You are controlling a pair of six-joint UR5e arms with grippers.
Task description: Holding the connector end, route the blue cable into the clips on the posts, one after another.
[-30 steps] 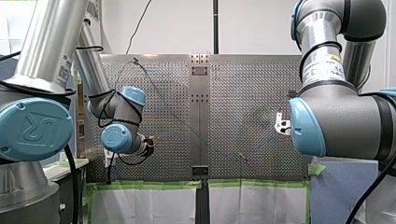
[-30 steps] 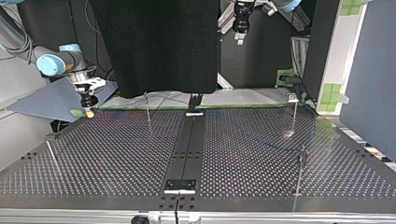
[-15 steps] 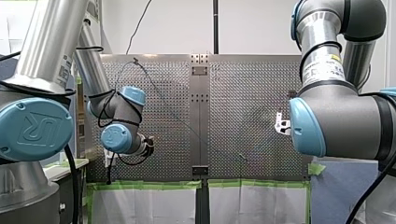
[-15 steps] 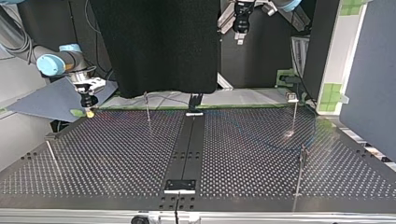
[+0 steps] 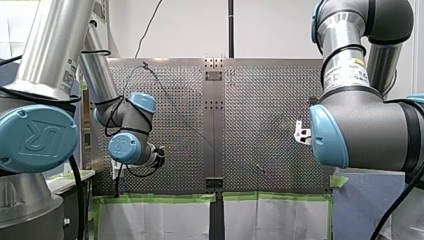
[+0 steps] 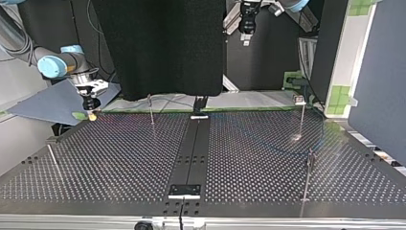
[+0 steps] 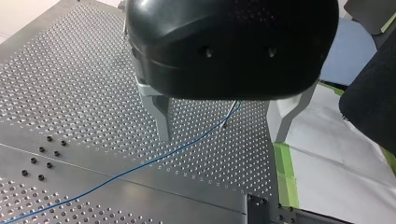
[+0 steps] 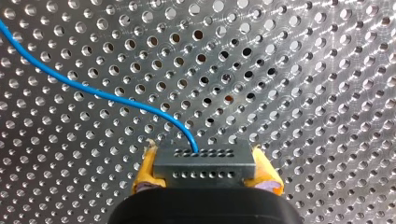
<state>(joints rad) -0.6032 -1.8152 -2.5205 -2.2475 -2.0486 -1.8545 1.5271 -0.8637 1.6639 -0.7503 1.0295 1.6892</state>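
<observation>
- Clamping the connector (image 8: 204, 163) from both sides, my right gripper (image 8: 205, 171) has its yellow pads (image 8: 145, 170) pressed tight against the dark block, which has rows of small holes.
- From the connector's upper face the blue cable (image 8: 116, 100) curves away over the perforated table (image 8: 303, 70) ahead of the gripper.
- Seen in the top view, my right gripper hangs over the table's far left corner with its yellow tip pointing down, well apart from every post.
- My left gripper (image 7: 222, 139) has its metal fingers (image 7: 161, 116) spread wide apart with nothing between them, and it hovers above the table.
- Below those fingers the blue cable lies on the table and runs up to a thin post (image 7: 227, 119) just ahead of them. I cannot tell whether it sits in a clip there.
- In the top view the cable shows only as a faint line from the near right post across the table's right half and past the centre strip to the far left post.
- Two posts stand in that view's left half: the far left post (image 6: 151, 109) and the near left post (image 6: 51, 155), only the near one well apart from the visible cable.
</observation>
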